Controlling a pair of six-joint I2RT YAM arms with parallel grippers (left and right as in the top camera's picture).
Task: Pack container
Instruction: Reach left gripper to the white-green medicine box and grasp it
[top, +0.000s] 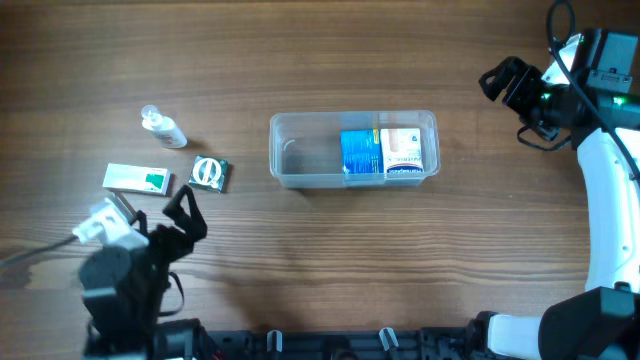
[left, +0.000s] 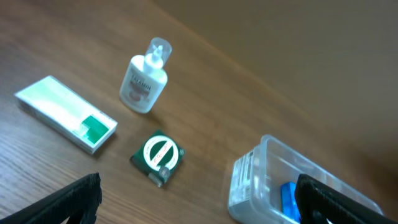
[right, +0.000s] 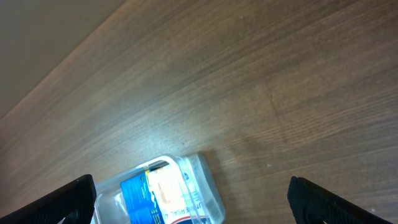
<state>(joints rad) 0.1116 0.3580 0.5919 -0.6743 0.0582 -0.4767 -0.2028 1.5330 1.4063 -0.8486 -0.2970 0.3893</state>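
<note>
Clear shallow rectangular plastic container (top: 300, 150) | holds blue-and-white box (top: 390, 152) (right end) | left gripper (left: 199, 196) spread, empty | right gripper (right: 193, 190) likewise

Table (top: 300, 60): wood-grain surface, smooth, matt with a faint sheen.
Container (top: 283, 168): clear, colourless plastic, glossy, with light glinting on its walls and rim.
Boxes (top: 400, 150) inside it: printed card, blue and white, slightly glossy.
Bottle (top: 165, 130): white plastic, smooth, with a clear cap and print on its front.
Flat box (top: 137, 179): white and green card, matt.
Square packet (top: 210, 173): dark green print, slight gloss; material cannot be told.
Right arm (top: 610, 200): white casing, smooth and glossy, apparently plastic.
</note>
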